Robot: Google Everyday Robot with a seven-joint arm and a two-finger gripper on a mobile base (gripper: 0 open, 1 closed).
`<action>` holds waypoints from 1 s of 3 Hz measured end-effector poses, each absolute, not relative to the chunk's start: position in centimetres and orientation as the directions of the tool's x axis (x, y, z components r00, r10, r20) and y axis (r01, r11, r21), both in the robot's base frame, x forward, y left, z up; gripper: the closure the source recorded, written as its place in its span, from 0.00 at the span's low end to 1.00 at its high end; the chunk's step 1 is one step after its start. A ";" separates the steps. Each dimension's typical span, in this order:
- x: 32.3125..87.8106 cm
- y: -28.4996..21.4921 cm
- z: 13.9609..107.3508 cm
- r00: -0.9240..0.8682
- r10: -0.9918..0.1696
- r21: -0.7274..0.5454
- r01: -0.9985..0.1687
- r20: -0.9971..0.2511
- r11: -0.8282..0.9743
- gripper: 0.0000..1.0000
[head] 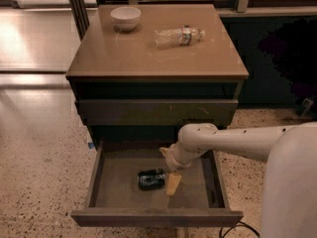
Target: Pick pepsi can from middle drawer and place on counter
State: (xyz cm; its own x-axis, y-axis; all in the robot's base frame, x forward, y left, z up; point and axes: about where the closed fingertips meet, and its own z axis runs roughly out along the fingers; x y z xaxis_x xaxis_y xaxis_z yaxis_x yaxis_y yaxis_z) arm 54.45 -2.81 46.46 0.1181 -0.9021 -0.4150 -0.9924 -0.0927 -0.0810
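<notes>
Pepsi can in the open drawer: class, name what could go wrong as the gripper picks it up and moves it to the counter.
1. The pepsi can lies on its side, close beside the gripper; a nudge may roll it across the floor of the middle drawer.
2. The water bottle also lies on its side on the counter; a careless placement could set it rolling.
</notes>
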 end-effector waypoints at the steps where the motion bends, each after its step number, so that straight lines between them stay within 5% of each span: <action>1: 54.8 -1.0 43.4 0.055 -0.925 -0.076 -0.997 -0.376 -0.028 0.00; 3: 55.2 0.0 42.1 0.076 -0.914 -0.069 -0.996 -0.399 -0.053 0.00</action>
State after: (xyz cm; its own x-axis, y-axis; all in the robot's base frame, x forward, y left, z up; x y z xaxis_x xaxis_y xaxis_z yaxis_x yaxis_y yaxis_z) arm 55.18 0.01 42.13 0.0761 -0.9138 -0.3989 -0.9962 -0.0528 -0.0691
